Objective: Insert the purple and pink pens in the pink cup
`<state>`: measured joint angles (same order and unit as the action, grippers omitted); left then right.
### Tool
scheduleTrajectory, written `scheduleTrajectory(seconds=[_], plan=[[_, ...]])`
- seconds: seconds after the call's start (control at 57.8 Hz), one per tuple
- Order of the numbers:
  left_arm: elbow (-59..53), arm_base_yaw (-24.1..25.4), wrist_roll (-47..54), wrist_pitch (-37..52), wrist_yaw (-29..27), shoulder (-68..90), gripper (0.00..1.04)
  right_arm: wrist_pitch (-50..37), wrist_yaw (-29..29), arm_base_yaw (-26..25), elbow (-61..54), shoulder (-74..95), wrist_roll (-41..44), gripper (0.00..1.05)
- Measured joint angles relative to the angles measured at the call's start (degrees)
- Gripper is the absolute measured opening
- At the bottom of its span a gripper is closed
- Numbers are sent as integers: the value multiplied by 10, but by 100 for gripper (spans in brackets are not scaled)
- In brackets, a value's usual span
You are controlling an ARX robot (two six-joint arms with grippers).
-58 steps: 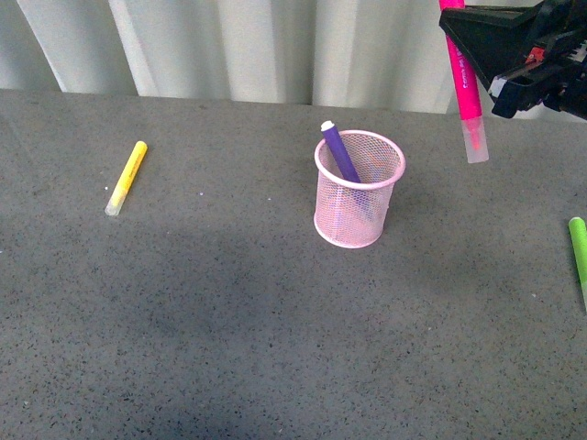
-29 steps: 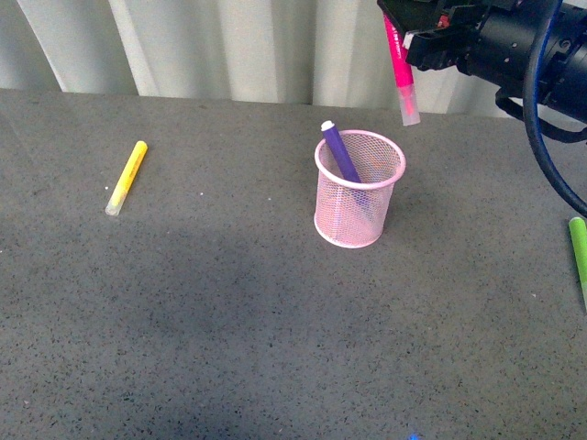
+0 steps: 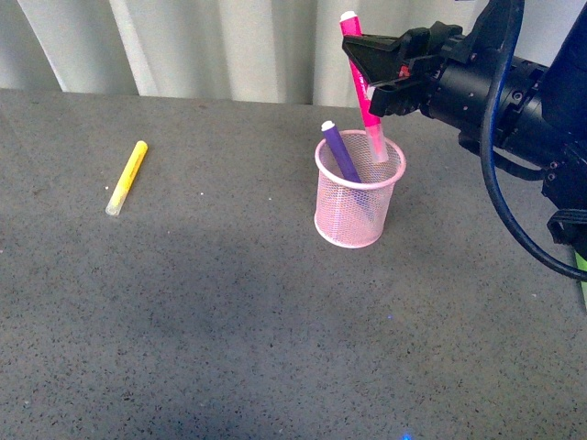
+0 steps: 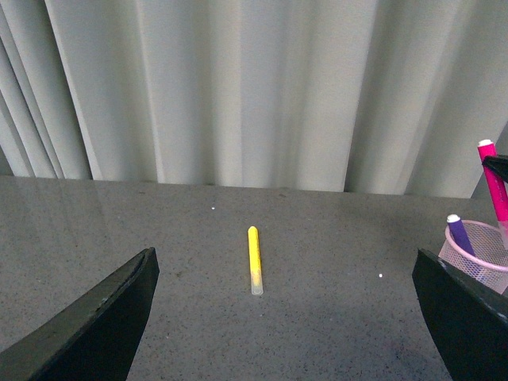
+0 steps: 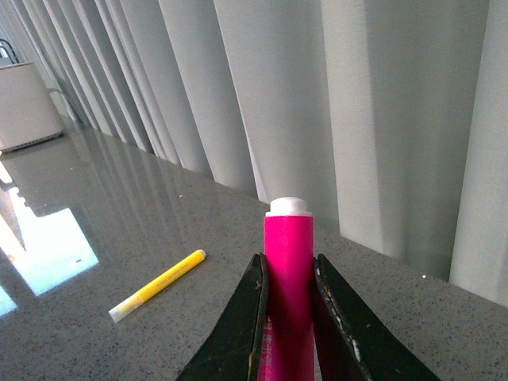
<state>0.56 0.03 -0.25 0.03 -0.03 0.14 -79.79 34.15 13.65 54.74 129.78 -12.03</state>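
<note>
The pink cup [image 3: 359,191] stands mid-table; it also shows in the left wrist view [image 4: 480,256]. The purple pen [image 3: 339,151] leans inside it, its top sticking out, seen too in the left wrist view [image 4: 459,235]. My right gripper [image 3: 379,60] is shut on the pink pen [image 3: 362,82], holding it nearly upright above the cup, its clear-capped lower end at the cup's rim. In the right wrist view the pink pen [image 5: 288,278] sits squeezed between the black fingers [image 5: 248,321]. My left gripper [image 4: 286,317] is open and empty, high over the table.
A yellow marker [image 3: 127,177] lies on the grey table at the left, also seen in the left wrist view [image 4: 254,259] and the right wrist view [image 5: 156,286]. A green marker [image 3: 581,266] peeks out at the right edge. White curtains hang behind.
My right gripper has carried the pink pen leftward and down, from the upper right to above the cup. The pen's lower end now reaches the cup's rim.
</note>
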Motion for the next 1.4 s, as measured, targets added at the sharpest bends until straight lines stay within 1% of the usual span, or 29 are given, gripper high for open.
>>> scheduleTrajectory(seconds=[0.622, 0.692, 0.726, 0.743, 0.795, 0.813, 0.847, 0.864, 0.882, 0.916, 0.968, 0.985, 1.003, 1.037, 1.089, 1.141, 1.228, 1.4], plan=[[0, 0, 0, 0, 0, 0, 98, 0, 0, 0, 0, 5, 1, 11], [0, 0, 0, 0, 0, 0, 98, 0, -1, 0, 0, 8, 1, 22], [0, 0, 0, 0, 0, 0, 98, -1, -1, 1, 0, 10, 1, 31], [0, 0, 0, 0, 0, 0, 98, -1, -1, 1, 0, 10, 1, 32], [0, 0, 0, 0, 0, 0, 98, -1, -1, 1, 0, 12, 1, 43], [0, 0, 0, 0, 0, 0, 98, -1, -1, 1, 0, 12, 1, 44], [0, 0, 0, 0, 0, 0, 98, -1, -2, 1, 0, 13, 1, 51], [0, 0, 0, 0, 0, 0, 98, -1, -2, 1, 0, 14, 1, 57], [0, 0, 0, 0, 0, 0, 98, -1, -2, 1, 0, 14, 1, 61], [0, 0, 0, 0, 0, 0, 98, -1, -2, 1, 0, 15, 1, 65], [0, 0, 0, 0, 0, 0, 98, -1, -2, 1, 0, 16, 1, 74], [0, 0, 0, 0, 0, 0, 98, -1, -2, 1, 0, 16, 1, 80], [0, 0, 0, 0, 0, 0, 98, -1, -2, 1, 0, 16, 1, 83], [0, 0, 0, 0, 0, 0, 98, -1, -2, 1, 0, 17, 1, 93], [0, 0, 0, 0, 0, 0, 98, -1, -2, 1, 0, 19, 0, 101], [0, 0, 0, 0, 0, 0, 98, -1, -2, 1, 0, 19, 0, 96], [0, 0, 0, 0, 0, 0, 98, -1, -2, 1, 0, 19, 0, 99], [0, 0, 0, 0, 0, 0, 98, -1, -2, 0, 0, 19, 0, 98]])
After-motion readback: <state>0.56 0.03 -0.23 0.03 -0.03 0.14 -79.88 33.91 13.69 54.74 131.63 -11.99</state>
